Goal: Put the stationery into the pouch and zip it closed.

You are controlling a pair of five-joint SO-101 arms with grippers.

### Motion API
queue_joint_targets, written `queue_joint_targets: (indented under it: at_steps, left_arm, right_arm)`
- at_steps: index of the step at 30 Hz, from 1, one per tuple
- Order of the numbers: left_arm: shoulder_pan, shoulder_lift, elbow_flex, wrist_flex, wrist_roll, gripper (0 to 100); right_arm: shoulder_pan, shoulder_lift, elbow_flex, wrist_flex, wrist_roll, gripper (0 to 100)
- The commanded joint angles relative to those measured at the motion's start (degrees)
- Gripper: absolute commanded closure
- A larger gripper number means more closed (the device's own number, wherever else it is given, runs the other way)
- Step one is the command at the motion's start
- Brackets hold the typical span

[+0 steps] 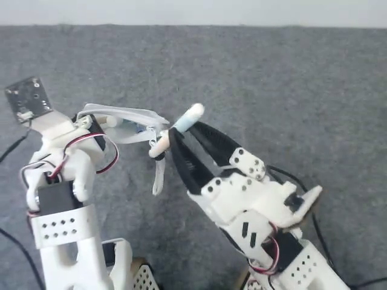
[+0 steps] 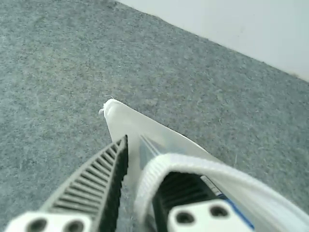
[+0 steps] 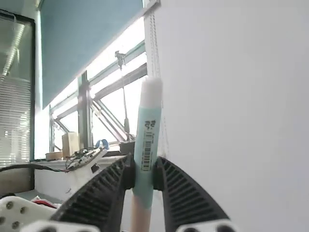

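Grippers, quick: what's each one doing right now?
Left gripper: shut on the pouch.
Right gripper: shut on the pen.

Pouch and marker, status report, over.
Left tool shut on pouch. Right tool shut on marker, not yet inside. Strap hangs beside marker.

The grey table covering (image 1: 272,72) is matt, rough, felt-like cloth. The translucent white plastic pouch (image 2: 145,128) is smooth (its white edge band (image 2: 203,168) is woven cloth). The pale green plastic pen (image 3: 146,140) is smooth, with a paper label. The right gripper (image 3: 144,169) has ribbed matt black plastic fingers.
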Motion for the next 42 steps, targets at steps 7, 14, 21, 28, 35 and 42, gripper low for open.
queue_joint_targets:
  at_steps: [7, 14, 21, 28, 35, 42]
  left_arm:
    - [0.09, -0.70, -0.92, -0.88, -0.53, 97]
    - [0.09, -0.70, -0.92, -1.05, -0.62, 97]
    - [0.09, -0.70, -0.92, -1.05, -0.62, 97]
    - [0.09, -0.70, -0.92, -1.05, -0.62, 97]
    - [0.09, -0.70, -0.92, -1.05, -0.62, 97]
    - [0.09, -0.70, -0.92, -1.14, -0.62, 97]
  right_arm:
    - [-0.75, 21.58, -1.05, -24.48, 3.08, 99.1]
    - [-1.45, 38.73, -4.13, -35.65, 8.35, 99.1]
    - [-1.63, 52.62, -6.07, -39.96, 8.44, 99.1]
    - [-1.80, 57.10, -5.89, -40.13, 8.44, 99.1]
    - [-2.86, 55.16, -2.46, -43.21, 9.85, 99.1]
    - [-10.86, 47.08, 5.45, -49.01, 28.13, 99.1]
